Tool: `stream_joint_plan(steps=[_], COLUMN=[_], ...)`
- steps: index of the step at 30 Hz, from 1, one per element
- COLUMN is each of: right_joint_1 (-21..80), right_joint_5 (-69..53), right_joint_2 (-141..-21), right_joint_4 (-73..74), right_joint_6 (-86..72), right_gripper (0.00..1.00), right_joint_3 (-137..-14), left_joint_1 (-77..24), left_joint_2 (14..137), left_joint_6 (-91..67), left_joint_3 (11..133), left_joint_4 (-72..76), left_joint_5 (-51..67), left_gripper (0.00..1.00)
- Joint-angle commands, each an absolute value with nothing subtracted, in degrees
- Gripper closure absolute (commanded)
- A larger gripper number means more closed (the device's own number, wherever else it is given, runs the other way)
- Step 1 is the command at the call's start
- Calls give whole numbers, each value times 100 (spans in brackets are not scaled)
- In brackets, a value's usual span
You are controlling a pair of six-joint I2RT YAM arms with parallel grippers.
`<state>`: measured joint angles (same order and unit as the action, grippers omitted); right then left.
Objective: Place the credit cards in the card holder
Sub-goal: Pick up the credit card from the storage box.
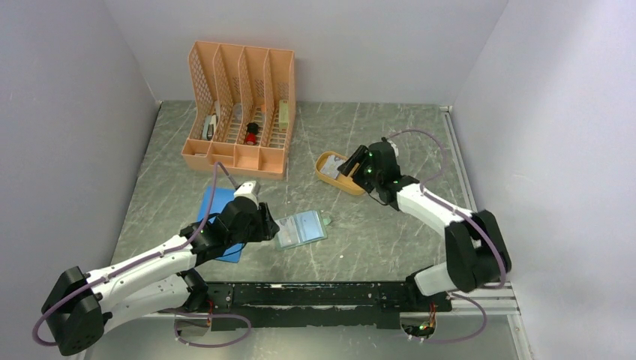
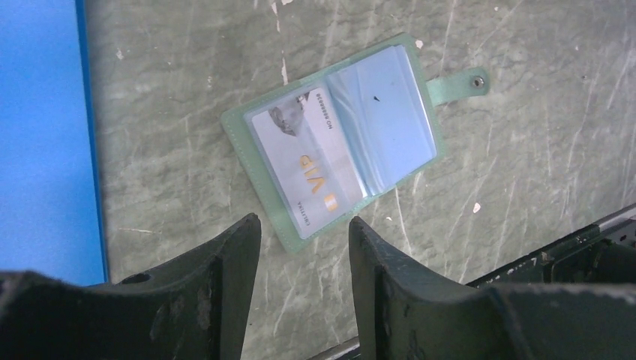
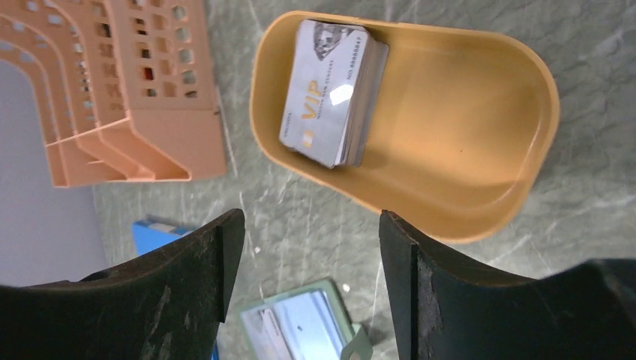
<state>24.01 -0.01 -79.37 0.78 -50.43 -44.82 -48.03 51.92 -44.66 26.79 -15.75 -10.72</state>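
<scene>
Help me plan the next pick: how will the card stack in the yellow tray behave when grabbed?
Likely stiff and light: the cards look thin and flat. Their glossy faces suggest they may slide apart.

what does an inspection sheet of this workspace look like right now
surface: grey streaked table
job's things: wallet open flat, one card in a pocket; stack of cards in the yellow tray
clutter: peach file rack with small items; blue pad
grippers: left gripper open, empty, by the wallet; right gripper open, empty, over the tray
cables: purple cables along both arms
surroundings: pale walls on three sides
</scene>
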Motion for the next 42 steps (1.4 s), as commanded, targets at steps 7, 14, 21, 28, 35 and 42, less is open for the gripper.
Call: stream_joint_plan(steps=[7,14,21,28,35,42], right_joint_1=[2241,2246,2249,2203,2109,2041], right_joint_5=[276,309,225,250,194,109], right_joint_2=[-9778,-10348,-10581,-10540,-10335,-10264], right_joint_4=[-249,-131,-118,-124,-255,-343], right_joint_6=[-5210,-5168,-5135,-5089,-5068,-5023], right_gripper=[29,31,39,49,56,63], right_joint_3=[-5646,-5949,-6001,-5868,-5618,-5510], left_joint_1=[-4807,-4803,-4806,-4802,-4808,-4805], left_joint_2=[5347,5357,5440,5494,5530,5576], left_joint_6=[-4471,-4477,-4499,-4518,-4538,-4561], left_joint_3=[2658,2648,2630,2619,2612,2601], left_joint_4=[-1372,-1477,-1459,-1459,-1435,-1397], left_joint_5=[-867,-979,-1006,-1019,-1031,-997], left_gripper=[49,49,50,51,51,51])
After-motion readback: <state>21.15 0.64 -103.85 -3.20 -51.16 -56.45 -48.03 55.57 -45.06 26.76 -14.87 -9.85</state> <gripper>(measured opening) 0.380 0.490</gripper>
